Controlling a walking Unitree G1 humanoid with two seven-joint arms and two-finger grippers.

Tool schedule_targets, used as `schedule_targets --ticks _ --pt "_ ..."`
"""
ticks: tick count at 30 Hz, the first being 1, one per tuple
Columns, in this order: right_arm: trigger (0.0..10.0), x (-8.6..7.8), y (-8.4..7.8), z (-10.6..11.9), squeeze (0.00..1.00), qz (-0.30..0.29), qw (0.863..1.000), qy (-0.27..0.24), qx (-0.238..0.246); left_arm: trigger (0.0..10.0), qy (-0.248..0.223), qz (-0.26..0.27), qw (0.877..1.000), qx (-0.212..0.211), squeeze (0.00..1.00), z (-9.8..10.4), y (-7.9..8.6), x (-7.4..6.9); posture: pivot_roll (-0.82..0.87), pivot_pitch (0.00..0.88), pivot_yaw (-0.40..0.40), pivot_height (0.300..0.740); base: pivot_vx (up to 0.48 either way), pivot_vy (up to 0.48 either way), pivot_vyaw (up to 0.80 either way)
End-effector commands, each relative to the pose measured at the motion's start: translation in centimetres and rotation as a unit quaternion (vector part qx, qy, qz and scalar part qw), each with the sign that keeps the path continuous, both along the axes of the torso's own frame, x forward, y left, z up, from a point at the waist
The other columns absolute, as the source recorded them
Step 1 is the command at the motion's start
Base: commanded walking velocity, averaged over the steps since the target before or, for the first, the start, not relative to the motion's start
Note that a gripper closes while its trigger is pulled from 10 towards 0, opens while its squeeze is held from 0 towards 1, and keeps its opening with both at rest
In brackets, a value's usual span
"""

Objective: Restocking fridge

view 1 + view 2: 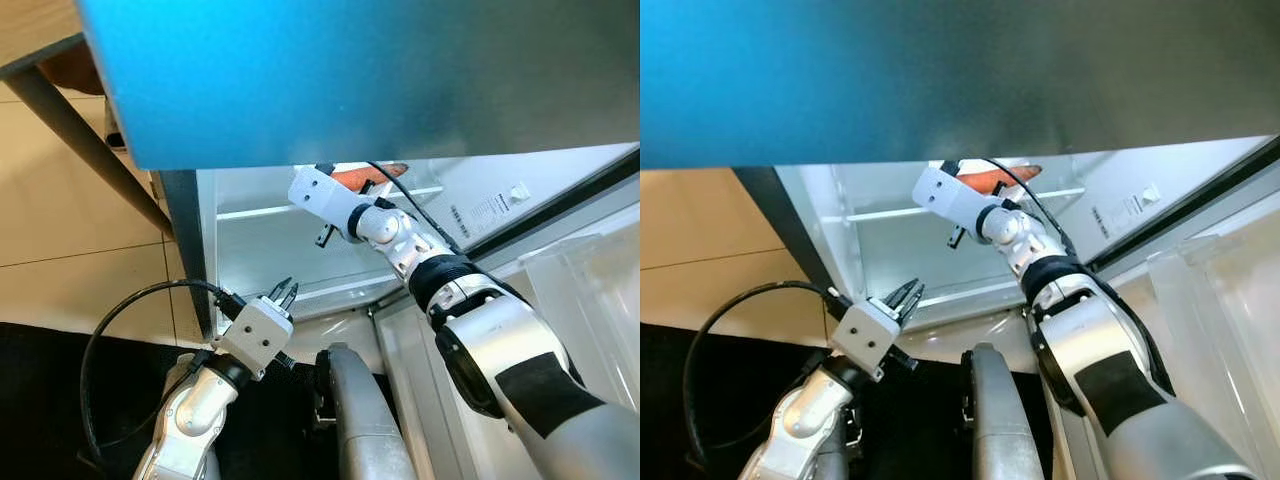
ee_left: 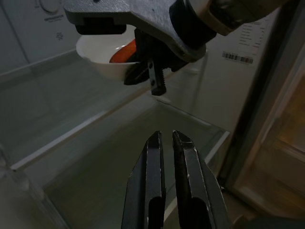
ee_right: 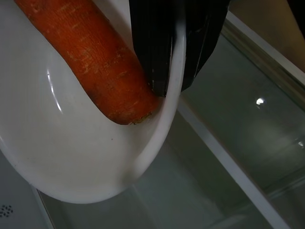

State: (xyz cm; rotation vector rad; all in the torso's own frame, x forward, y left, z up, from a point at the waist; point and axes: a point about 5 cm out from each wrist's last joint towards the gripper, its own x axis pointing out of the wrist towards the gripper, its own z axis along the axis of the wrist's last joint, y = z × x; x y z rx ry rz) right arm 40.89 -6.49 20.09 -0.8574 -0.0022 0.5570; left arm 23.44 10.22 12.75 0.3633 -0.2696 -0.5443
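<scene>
**Right arm held a bowl with a carrot inside the open fridge**

The right gripper reached into the open fridge, its jaws pinched on the rim of a white bowl, one finger inside the bowl and one outside. A carrot lay in the bowl, its blunt end just beside the inner finger and touching the bowl's wall. Below the jaws and the bowl ran a glass shelf with a pale front edge; whether the bowl rested on it or hung above it could not be told.

The left gripper hovered lower, at the fridge's front edge, with its jaws nearly closed and nothing between them. Its fingers pointed toward the right gripper and the bowl, well apart from both. A clear door bin stood off to the right of the right arm.
</scene>
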Motion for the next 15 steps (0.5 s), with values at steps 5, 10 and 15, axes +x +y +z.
schedule_targets --ticks 5,10,15 --pt "10.0 0.19 -0.77 -0.07 0.07 -0.024 1.000 0.002 0.012 10.0 0.015 -0.014 1.000 0.016 0.00 -0.53 -0.35 -0.59 0.09 0.425 -0.244 0.632 0.000 0.000 0.00" --pt "10.0 0.24 -0.82 0.07 0.66 -0.028 1.000 -0.005 0.009 10.0 0.017 -0.013 1.000 0.018 0.00 -0.53 -0.36 -0.56 0.09 0.425 -0.241 0.632 0.000 0.000 0.00" --pt "10.0 0.30 -0.86 0.25 0.66 -0.033 0.999 -0.017 0.006 10.0 0.014 -0.007 1.000 0.013 0.00 -0.26 -0.36 -0.36 0.09 0.421 -0.239 0.632 0.000 0.000 0.00"
